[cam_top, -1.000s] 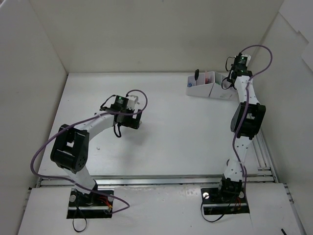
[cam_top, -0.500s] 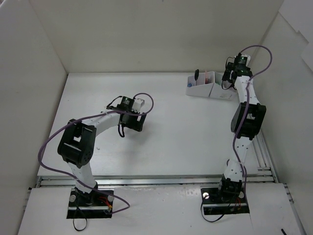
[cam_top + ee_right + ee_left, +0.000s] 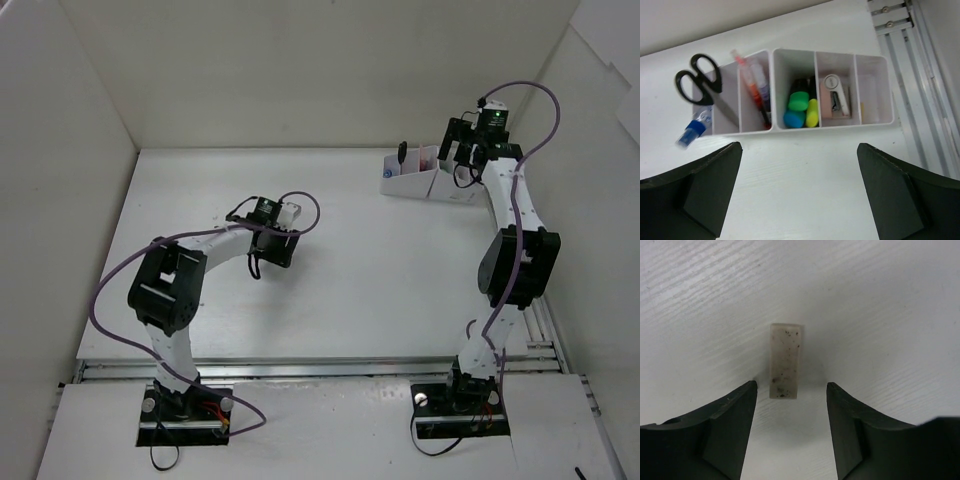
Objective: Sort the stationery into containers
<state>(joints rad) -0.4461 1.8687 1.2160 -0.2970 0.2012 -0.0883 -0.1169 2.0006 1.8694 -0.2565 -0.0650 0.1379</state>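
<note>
A small beige speckled eraser (image 3: 785, 360) lies flat on the white table. My left gripper (image 3: 791, 386) is open just above the table, and the eraser's near end sits between the fingertips with a gap on each side. My right gripper (image 3: 799, 145) hangs wide open and holds nothing, in front of the white organiser (image 3: 830, 126). The organiser holds black-handled scissors (image 3: 702, 80), a blue-tipped tube (image 3: 692, 131), thin pens (image 3: 752, 85), green (image 3: 799, 101), blue (image 3: 794, 119) and yellow (image 3: 812, 113) markers, and a small white item on a pink block (image 3: 834, 97). In the top view the right gripper (image 3: 462, 150) is over the organiser (image 3: 425, 182).
White walls enclose the table on the left, back and right. A metal rail (image 3: 900, 30) runs along the right edge beside the organiser. The left gripper (image 3: 272, 248) points down at mid-table, and purple cables loop off both arms.
The left arm shifted a little to the right and its jaws narrowed toward the eraser. The right gripper opened wide and rose from the organiser.
</note>
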